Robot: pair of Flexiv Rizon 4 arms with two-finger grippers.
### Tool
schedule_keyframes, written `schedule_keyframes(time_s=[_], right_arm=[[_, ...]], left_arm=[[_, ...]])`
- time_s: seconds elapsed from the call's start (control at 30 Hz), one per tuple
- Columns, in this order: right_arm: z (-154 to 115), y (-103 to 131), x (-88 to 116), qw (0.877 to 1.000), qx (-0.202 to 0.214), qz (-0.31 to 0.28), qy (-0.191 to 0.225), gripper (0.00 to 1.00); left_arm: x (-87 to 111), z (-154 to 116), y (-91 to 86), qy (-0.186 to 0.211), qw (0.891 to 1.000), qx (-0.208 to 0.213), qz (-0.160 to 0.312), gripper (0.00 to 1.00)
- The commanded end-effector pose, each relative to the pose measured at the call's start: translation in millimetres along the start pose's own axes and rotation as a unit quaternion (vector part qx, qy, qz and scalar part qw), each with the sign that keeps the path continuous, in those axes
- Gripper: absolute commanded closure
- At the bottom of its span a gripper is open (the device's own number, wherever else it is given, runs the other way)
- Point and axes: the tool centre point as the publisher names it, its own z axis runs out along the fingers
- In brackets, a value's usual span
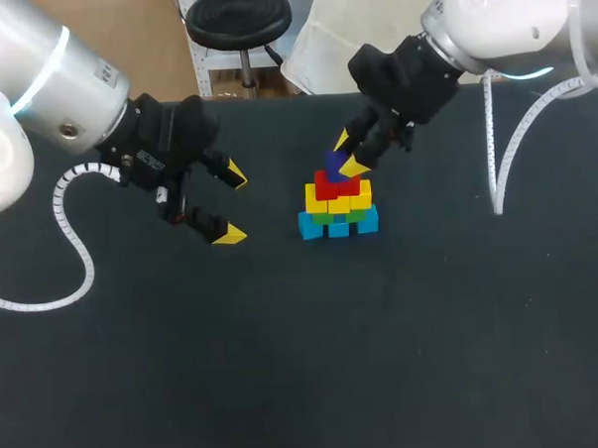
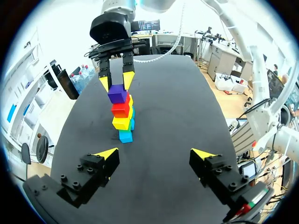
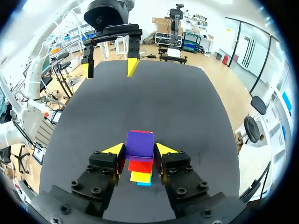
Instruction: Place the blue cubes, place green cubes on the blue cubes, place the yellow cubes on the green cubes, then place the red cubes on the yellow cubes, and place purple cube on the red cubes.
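Bright even light, soft faint shadows, overexposed backgrounds

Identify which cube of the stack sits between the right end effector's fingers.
The purple cube, alone atop the stack: it sits between the fingers of the right end effector, with every other cube lower down.

Purple cube (image 3: pixel 139 143), red cubes (image 1: pixel 329 189), black table (image 1: pixel 285 363)

No legible txt, labels, nos. or signs in any view.
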Motion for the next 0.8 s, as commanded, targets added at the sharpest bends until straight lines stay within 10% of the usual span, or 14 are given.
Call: schedule_keyframes(time_s=[0.03, 0.23, 0.33, 0.8], right_arm=[[-0.5, -1.2, 0.2, 1.000, -0.002, -0.001, 0.000, 0.58], [-0.7, -1.2, 0.2, 1.000, -0.002, -0.001, 0.001, 0.50], [-3.0, -0.9, 0.0, 1.000, 0.000, 0.001, 0.002, 0.00], [-52.0, 0.3, 37.6, 0.997, 0.042, 0.044, -0.049, 0.00]], left_arm=[[1.0, -0.2, 0.2, -0.001, 1.000, 0.000, 0.001, 0.00], [1.0, -0.2, 0.2, -0.001, 1.000, 0.000, 0.001, 0.00], [1.0, -0.2, 0.2, -0.001, 1.000, 0.000, 0.001, 0.00], [1.0, -0.2, 0.2, -0.001, 1.000, 0.000, 0.001, 0.00]])
